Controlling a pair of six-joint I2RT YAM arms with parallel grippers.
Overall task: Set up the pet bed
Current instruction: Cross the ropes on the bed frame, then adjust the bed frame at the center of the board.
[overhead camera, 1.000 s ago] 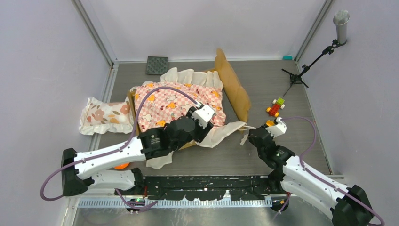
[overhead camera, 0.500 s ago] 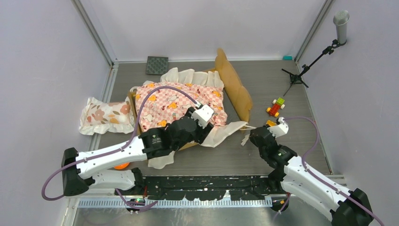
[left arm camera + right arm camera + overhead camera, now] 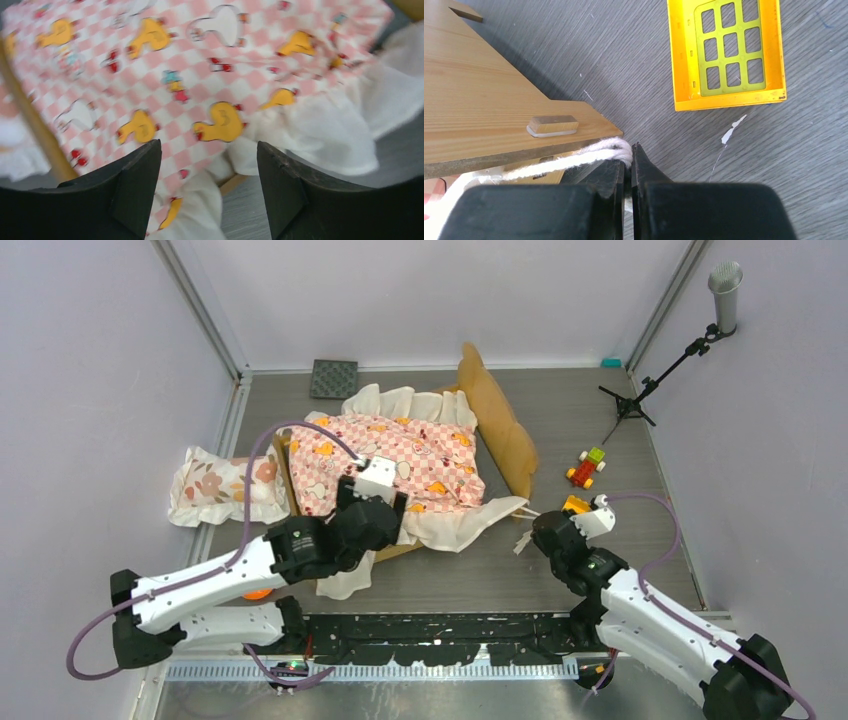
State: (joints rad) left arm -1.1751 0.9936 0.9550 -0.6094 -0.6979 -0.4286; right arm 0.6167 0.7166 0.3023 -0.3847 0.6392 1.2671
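Left hand [image 3: 207, 150] is shifting from the near-right part of the pink-checkered sheet [image 3: 200, 65] to its near-left part, fingers spreading wide and empty. Right hand [image 3: 629, 150] is staying pinched shut on a white cord [image 3: 589, 155] at a corner of the pet bed [image 3: 500, 435], which is lying mid-worktop under the sheet. Judged: the sheet is being released, and the floral pillow [image 3: 225, 485] is waiting beside the bed.

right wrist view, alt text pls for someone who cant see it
Black jaws shut on a white twisted cord at bottom centre, beside the corner of a tan wooden bed panel. A yellow plastic grid piece lies on the grey table at upper right.
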